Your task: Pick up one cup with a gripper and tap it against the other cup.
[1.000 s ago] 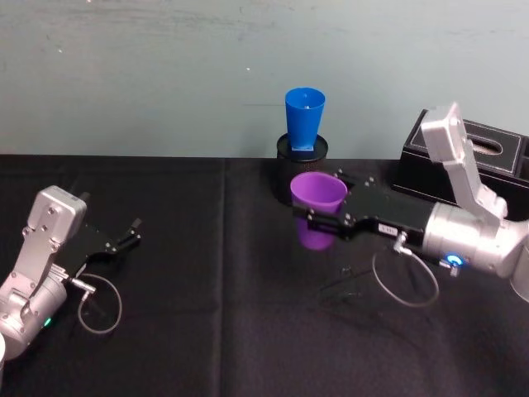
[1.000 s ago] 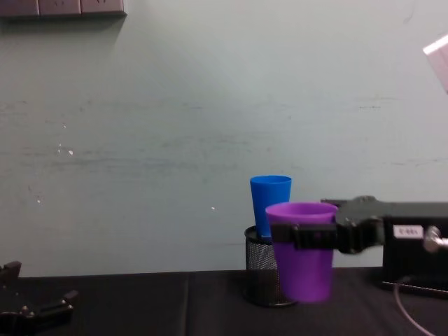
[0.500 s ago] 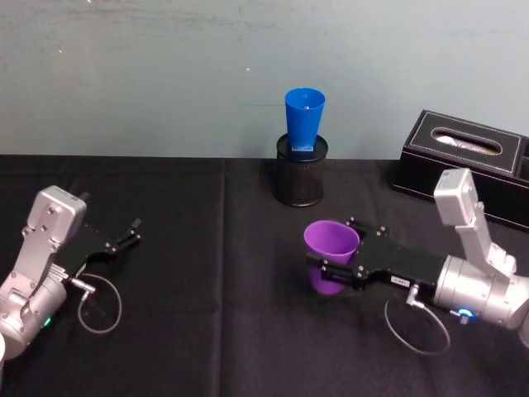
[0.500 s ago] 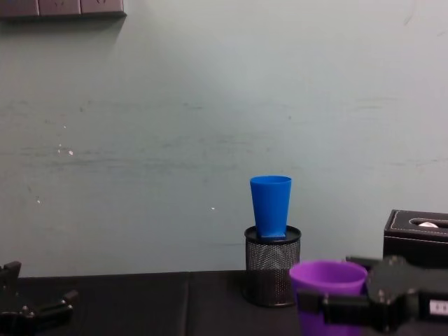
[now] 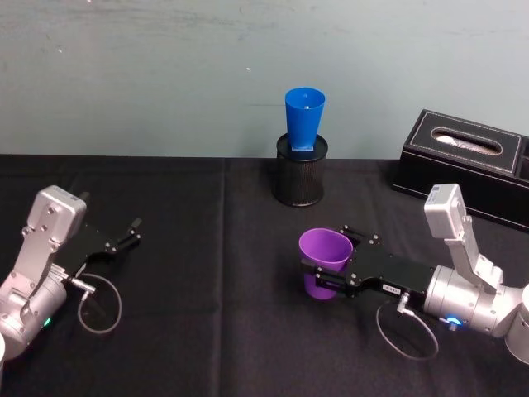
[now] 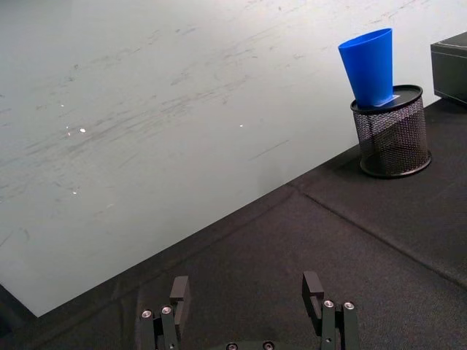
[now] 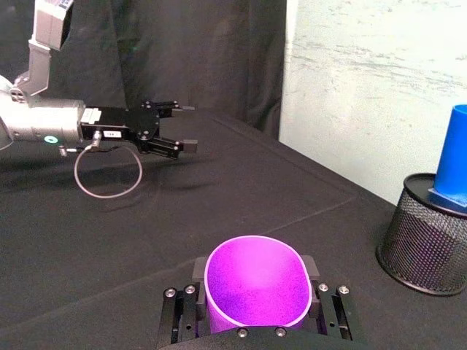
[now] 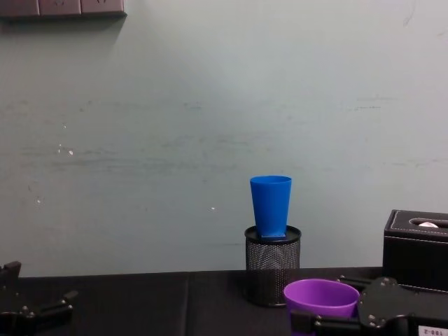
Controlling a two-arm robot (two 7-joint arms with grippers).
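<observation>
Right gripper (image 5: 324,274) clamped on purple tapered plastic tumbler (image 5: 322,262), upright, low over black table (image 5: 207,331). Bright blue plastic tumbler (image 5: 304,120) on mesh holder (image 5: 300,178), well beyond gripper. Left gripper (image 5: 132,231) idle, fingers apart.

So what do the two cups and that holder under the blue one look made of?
Purple cup: looks like smooth plastic, thin wall with a soft glow inside. Blue cup: likely the same, plain and glossy. Pen holder: black wire mesh, probably metal; light shows through its weave.
</observation>
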